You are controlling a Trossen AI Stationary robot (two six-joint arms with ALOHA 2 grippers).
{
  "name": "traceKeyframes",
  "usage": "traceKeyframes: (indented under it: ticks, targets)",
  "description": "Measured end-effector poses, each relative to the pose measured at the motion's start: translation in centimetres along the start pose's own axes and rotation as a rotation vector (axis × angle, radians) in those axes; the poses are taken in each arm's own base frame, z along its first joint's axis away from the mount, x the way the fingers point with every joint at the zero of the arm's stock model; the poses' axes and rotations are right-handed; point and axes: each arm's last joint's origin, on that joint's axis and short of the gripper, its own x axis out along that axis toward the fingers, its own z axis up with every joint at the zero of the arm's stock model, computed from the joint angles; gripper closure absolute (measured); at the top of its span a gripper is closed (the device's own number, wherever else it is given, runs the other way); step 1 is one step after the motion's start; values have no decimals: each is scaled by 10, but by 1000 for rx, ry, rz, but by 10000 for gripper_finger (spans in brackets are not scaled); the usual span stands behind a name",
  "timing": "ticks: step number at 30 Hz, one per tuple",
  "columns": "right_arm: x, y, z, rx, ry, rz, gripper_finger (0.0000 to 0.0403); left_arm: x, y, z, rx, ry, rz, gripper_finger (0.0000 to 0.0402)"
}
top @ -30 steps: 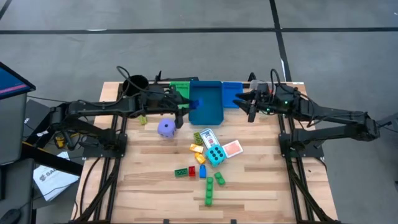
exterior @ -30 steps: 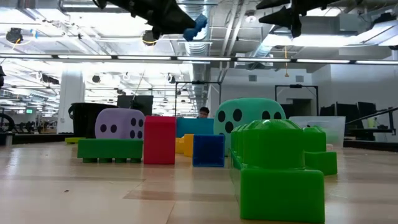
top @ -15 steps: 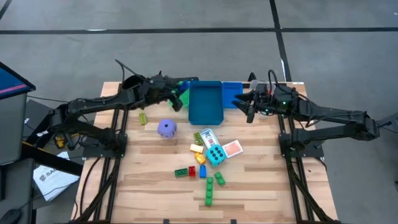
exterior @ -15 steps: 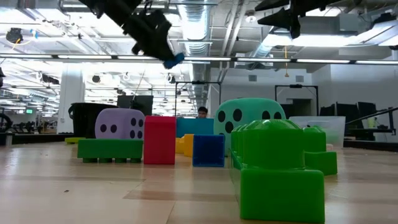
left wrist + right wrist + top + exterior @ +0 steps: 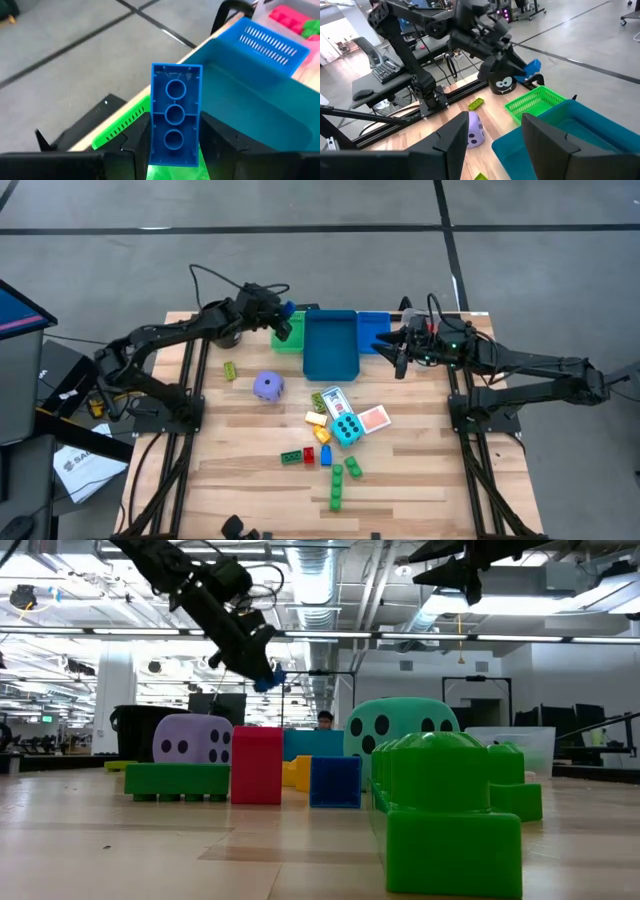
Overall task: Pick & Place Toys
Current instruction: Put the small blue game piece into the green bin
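Note:
My left gripper point(image 5: 284, 318) is shut on a blue brick point(image 5: 175, 120), which hangs over the green bin point(image 5: 290, 340) at the table's far side, beside the teal bin point(image 5: 330, 345). My right gripper point(image 5: 495, 150) waits open above the table's far right with nothing between its fingers. The other toys lie on the table's middle: a purple die point(image 5: 267, 386), a cyan dotted die point(image 5: 346, 429), playing cards point(image 5: 373, 419), yellow bricks point(image 5: 317, 418), a red brick point(image 5: 309, 454) and green bricks point(image 5: 337, 485). My left gripper pinches the blue brick's two long sides point(image 5: 156, 150) between its two fingers, at the end nearest the wrist. The rest of the brick sticks out ahead of the fingertips, its hollow underside toward the wrist camera. The fingers slant downward. The brick is lifted clear, above the green bin.
A blue slotted bin point(image 5: 372, 330) stands right of the teal bin. A black cup point(image 5: 502, 86) sits at the far left, under my left arm. A small olive brick point(image 5: 230, 370) lies left of the purple die. Bare wood shows along the near edge.
My left gripper has swung from the teal bin's left rim toward the table's far edge and a little left, sinking and tipping further down, with the blue brick still in its hold. The brick now hangs over the green bin.

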Motion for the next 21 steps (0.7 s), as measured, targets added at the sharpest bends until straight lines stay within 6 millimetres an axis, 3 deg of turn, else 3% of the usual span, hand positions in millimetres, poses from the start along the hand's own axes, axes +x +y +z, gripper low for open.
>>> traceKeyframes:
  ticks: [9, 21]
  targets:
    - [0, 0, 0, 1, -3, 2, 223, 23, -2, -13, 2, 76, -33, 268]
    - [0, -1, -2, 13, 21, -7, 223, 30, 10, -14, -18, 75, -2, 267]
